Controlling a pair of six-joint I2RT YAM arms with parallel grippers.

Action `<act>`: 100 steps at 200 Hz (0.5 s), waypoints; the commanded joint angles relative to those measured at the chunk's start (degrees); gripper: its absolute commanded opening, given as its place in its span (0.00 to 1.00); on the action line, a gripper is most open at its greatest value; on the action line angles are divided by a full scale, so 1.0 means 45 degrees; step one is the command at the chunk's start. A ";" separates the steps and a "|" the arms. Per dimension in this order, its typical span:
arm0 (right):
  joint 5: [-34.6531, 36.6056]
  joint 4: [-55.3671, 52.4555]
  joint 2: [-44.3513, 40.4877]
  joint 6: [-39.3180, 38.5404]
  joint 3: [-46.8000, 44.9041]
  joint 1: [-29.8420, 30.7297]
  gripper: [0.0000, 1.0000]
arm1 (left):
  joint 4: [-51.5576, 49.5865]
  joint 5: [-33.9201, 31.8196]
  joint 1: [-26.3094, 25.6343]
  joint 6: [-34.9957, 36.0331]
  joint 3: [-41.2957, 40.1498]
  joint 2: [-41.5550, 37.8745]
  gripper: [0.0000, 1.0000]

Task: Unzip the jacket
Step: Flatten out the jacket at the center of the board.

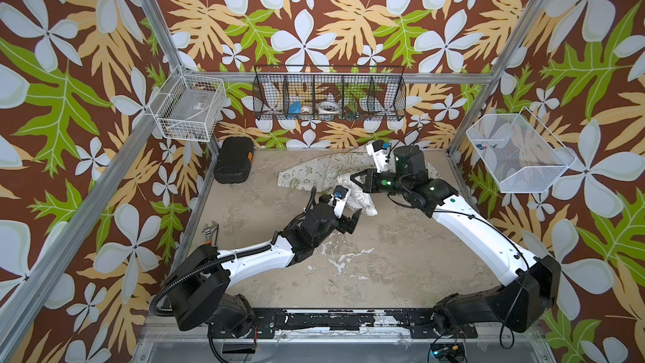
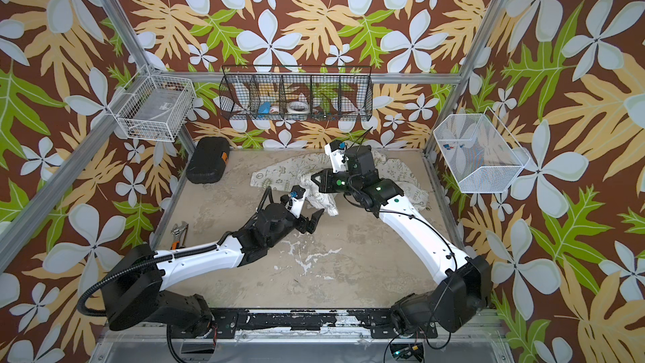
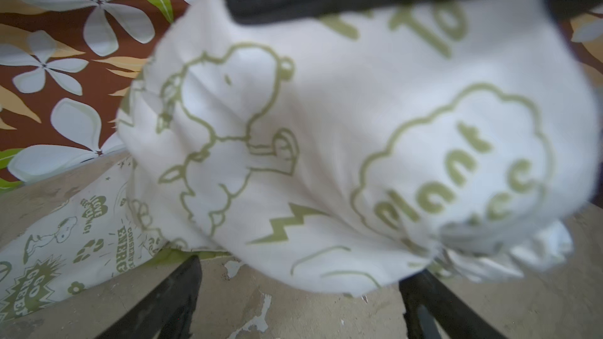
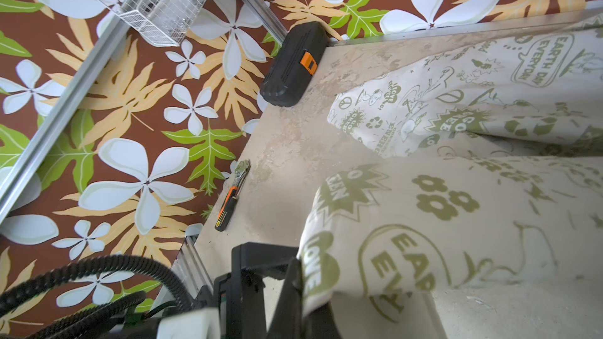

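Nearest the lens in both top views, the left arm (image 1: 251, 263) reaches from the near left corner of the table (image 1: 366, 274) toward its middle. The left gripper (image 1: 352, 222) stands released, fingers spread with nothing between them, just beside a hanging bunch of cloth (image 1: 361, 202). That bunch belongs to the jacket (image 1: 307, 172), which lies crumpled along the far edge of the table, from well left of its middle toward the far right corner, with one part pulled up off the surface. In the left wrist view the bunch fills the frame just beyond the two open fingers (image 3: 173, 295). Over it, reaching in from the right, the right gripper (image 1: 352, 178) is clenched on a fold of the jacket and holds it raised; the right arm (image 1: 471, 239) comes from the near right corner. The zipper pull shows in no view. An olive strip (image 3: 195, 254) under the bunch may be trim or zipper tape, I cannot tell which. The step in hand looks like finding a second hold. To do it well, the left gripper should close on the olive front edge close to the slider, not on loose printed cloth, so one side anchors while the other draws along the teeth. Pinching several layers at once would likely drag the whole garment.
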 commanded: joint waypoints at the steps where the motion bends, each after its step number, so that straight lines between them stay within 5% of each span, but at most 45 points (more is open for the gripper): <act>1: -0.0446 0.0297 -0.0326 0.0160 0.0043 0.0019 0.00 | 0.0701 -0.0557 -0.0001 -0.0485 0.0455 0.0242 0.84; 14: -0.0451 0.0304 -0.0405 0.0147 -0.0044 0.0020 0.00 | 0.0925 0.0098 0.0005 -0.0662 0.0579 0.0409 0.83; 45: 0.0054 -0.0043 -0.0380 -0.0103 -0.0118 0.0026 0.00 | 0.2598 0.2487 -0.0014 -0.0813 -0.0775 -0.0009 1.00; 100: 0.0947 0.0443 -0.0079 0.1082 -0.0424 -0.0004 0.00 | 0.4504 0.0289 -0.1047 0.0317 -0.4216 -0.2030 1.00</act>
